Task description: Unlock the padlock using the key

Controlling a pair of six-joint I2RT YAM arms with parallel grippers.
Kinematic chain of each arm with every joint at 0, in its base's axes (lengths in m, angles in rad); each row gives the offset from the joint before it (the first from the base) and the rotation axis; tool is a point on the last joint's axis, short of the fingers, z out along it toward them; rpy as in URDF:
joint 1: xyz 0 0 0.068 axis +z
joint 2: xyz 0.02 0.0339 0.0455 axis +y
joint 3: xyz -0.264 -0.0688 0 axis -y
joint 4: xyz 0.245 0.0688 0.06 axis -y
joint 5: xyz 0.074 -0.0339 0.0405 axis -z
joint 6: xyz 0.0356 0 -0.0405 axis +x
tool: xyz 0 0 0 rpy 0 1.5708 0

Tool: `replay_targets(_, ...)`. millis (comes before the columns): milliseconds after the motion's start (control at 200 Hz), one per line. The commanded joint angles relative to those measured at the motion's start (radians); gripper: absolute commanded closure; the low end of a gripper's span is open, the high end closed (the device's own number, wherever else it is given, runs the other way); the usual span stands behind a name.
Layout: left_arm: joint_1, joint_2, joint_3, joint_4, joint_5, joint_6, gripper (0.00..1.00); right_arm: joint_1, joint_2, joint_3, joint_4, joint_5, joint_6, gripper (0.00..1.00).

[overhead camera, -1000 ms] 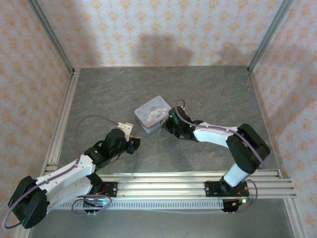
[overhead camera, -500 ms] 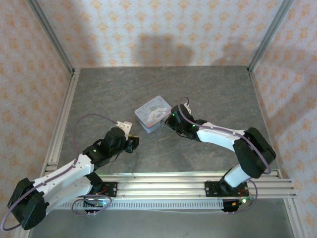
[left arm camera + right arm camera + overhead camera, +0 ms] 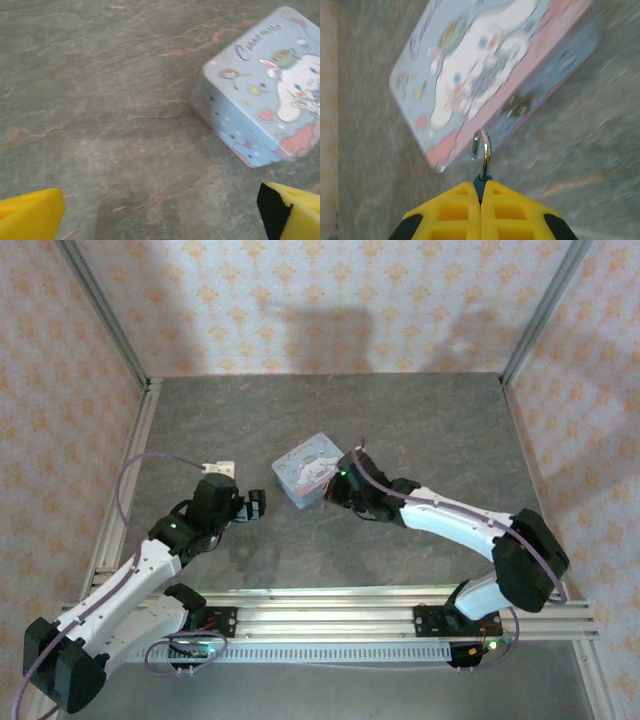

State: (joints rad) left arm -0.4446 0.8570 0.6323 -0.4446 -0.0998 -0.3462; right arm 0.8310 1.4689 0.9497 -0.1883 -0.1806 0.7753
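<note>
- Nearest me, both arms reach away from their bases toward the tin (image 3: 305, 470). The left one is folded low on the tin's left, the right one stretched out long from the tin's right.
- My left gripper (image 3: 253, 507) sits left of the tin and apart from it. On its wrist camera the two yellow pads (image 3: 30, 215) stand wide apart with nothing between them, and the left gripper (image 3: 160, 212) faces the tin's (image 3: 265, 95) short end across bare table (image 3: 100, 100).
- My right gripper (image 3: 335, 495) is at the tin's near right corner. Its fingers are pressed together on the padlock (image 3: 482, 152) where the right gripper (image 3: 481, 189) meets.
- A sliver of teal body shows between the pads, and the silver shackle sticks out toward the tin's (image 3: 485, 70) long side. I cannot tell whether it touches the tin.
- Since a second ago, the left gripper has pulled away to the left of the tin and its forearm has swung outward. The right elbow has slid further right, while that gripper has stayed at the same corner.
- Count: two arms, two grippers, one tin, one padlock.
</note>
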Motion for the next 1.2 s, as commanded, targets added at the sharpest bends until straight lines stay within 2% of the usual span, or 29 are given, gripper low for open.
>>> replay_targets(0,0.054,-0.022,0.069,-0.137,-0.041,-0.054,0.00,0.092,0.098,0.071,-0.013,-0.052,-0.026,1.00)
replay_targets(200,0.126,-0.046,0.175,-0.318,-0.123,-0.125,0.00,0.210,0.358,0.263,0.085,-0.146,0.004,1.00)
replay_targets(340,0.142,-0.054,0.196,-0.372,-0.121,-0.128,0.00,0.226,0.509,0.396,0.127,-0.223,0.024,1.00)
replay_targets(480,0.145,-0.071,0.176,-0.382,-0.119,-0.134,0.00,0.226,0.583,0.501,0.051,-0.226,-0.010,1.00)
replay_targets(545,0.145,-0.078,0.166,-0.381,-0.126,-0.133,0.00,0.226,0.586,0.518,0.005,-0.204,-0.027,0.91)
replay_targets(631,0.147,-0.081,0.158,-0.380,-0.133,-0.128,0.00,0.227,0.564,0.517,-0.048,-0.158,-0.051,0.66)
replay_targets(701,0.147,-0.078,0.158,-0.375,-0.134,-0.122,0.00,0.224,0.535,0.508,-0.084,-0.120,-0.070,0.54)
replay_targets(796,0.149,-0.066,0.169,-0.365,-0.135,-0.108,0.00,0.224,0.479,0.491,-0.119,-0.072,-0.093,0.47)
replay_targets(976,0.170,-0.003,0.246,-0.344,-0.124,-0.024,0.00,0.215,0.291,0.452,-0.210,0.059,-0.165,0.43)
replay_targets(1101,0.228,0.090,0.321,-0.264,-0.019,0.065,0.00,0.163,0.122,0.390,-0.289,0.207,-0.223,0.34)
replay_targets(1196,0.275,0.192,0.367,-0.169,0.079,0.128,0.00,0.078,-0.006,0.318,-0.348,0.314,-0.234,0.23)
